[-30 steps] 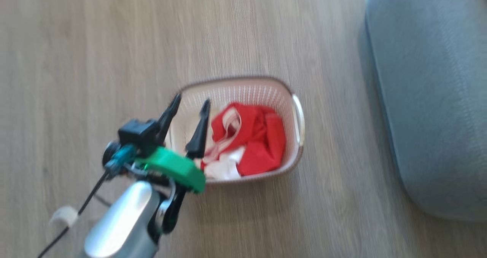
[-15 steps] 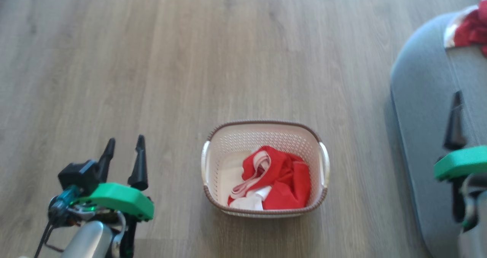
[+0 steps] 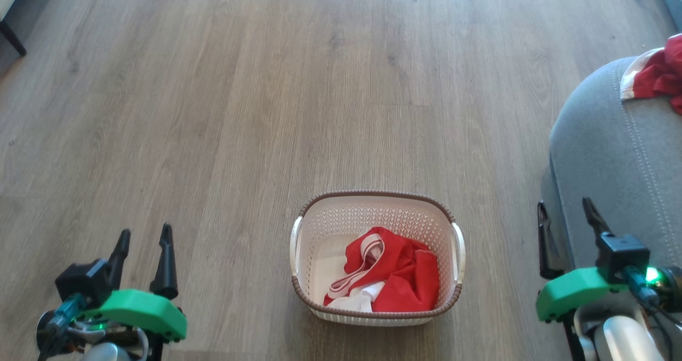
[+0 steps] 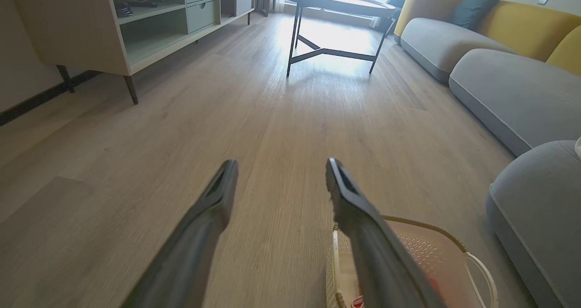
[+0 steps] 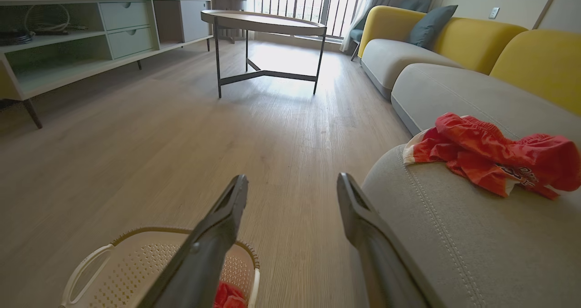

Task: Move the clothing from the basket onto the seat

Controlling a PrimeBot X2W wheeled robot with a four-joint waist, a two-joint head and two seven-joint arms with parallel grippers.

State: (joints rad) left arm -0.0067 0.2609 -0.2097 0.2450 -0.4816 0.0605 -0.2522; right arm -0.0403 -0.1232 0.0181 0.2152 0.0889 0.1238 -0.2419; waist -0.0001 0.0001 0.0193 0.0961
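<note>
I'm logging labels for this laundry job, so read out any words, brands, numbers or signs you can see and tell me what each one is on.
No text here can be read.
Red garment lying on the grey seat: a line of dark print on a pale band, too small and blurred to read.
Basket: no lettering shows on its rim or walls.
Red clothing in the basket: no print shows.

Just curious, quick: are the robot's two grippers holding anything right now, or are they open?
Left gripper: open, holding nothing.
Right gripper: open, holding nothing.
</note>
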